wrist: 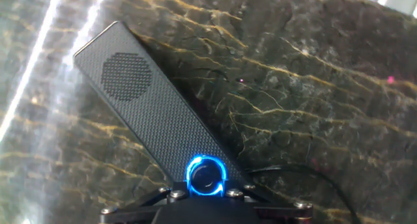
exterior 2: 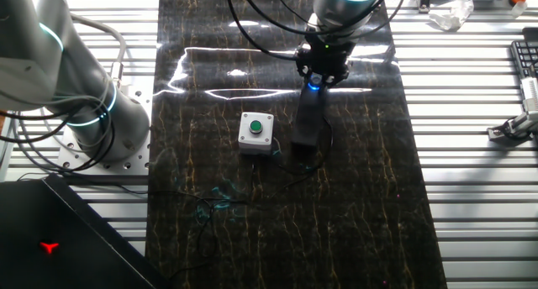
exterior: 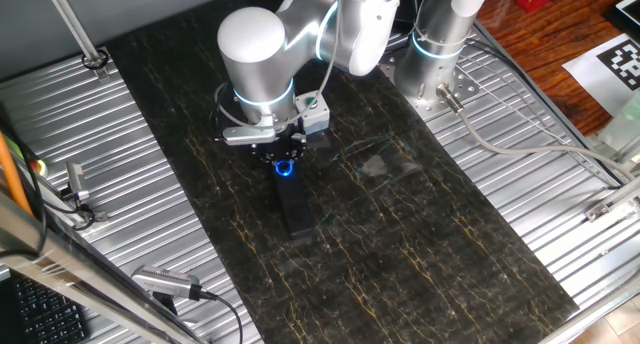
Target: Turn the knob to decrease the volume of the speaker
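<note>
The speaker point(wrist: 140, 100) is a slim black bar lying on the dark marbled table; it also shows in one fixed view point(exterior: 296, 209) and the other fixed view point(exterior 2: 305, 125). Its knob point(wrist: 206, 177), a small black dial with a glowing blue ring, sits at the end under my hand. My gripper point(wrist: 206, 193) is straight over the knob, with the fingers a little open, not gripping it. The blue glow shows between the fingers in both fixed views: one point(exterior: 285, 167) and the other point(exterior 2: 313, 87). The fingertips themselves are mostly hidden.
A small grey box with a green button point(exterior 2: 255, 129) stands beside the speaker, also partly seen behind my hand point(exterior: 315, 106). A black cable point(wrist: 306, 175) runs from the speaker's knob end. Ribbed metal plates flank the dark table point(exterior 2: 353, 222). My arm's base point(exterior 2: 84, 112) stands at the side.
</note>
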Robot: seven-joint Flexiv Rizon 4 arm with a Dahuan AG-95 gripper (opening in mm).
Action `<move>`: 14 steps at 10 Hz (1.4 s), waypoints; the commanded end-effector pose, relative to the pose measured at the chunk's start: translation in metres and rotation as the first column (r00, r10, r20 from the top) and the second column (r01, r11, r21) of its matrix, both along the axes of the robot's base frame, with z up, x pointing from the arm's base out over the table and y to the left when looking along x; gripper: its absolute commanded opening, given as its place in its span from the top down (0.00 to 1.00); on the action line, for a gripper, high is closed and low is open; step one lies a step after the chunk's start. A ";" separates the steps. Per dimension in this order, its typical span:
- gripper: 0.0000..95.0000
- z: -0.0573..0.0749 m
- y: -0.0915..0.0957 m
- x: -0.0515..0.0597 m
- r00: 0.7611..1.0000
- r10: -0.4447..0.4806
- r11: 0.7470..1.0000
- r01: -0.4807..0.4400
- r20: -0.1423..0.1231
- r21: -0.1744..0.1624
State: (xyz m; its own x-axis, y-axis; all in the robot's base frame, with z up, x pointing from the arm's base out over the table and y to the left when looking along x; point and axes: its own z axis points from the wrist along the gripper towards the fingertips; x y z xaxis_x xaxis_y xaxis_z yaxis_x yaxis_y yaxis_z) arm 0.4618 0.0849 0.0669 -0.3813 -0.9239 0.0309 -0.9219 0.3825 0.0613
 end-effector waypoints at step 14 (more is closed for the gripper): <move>0.80 0.001 0.000 0.000 0.989 0.149 0.989 -0.149 0.005 0.007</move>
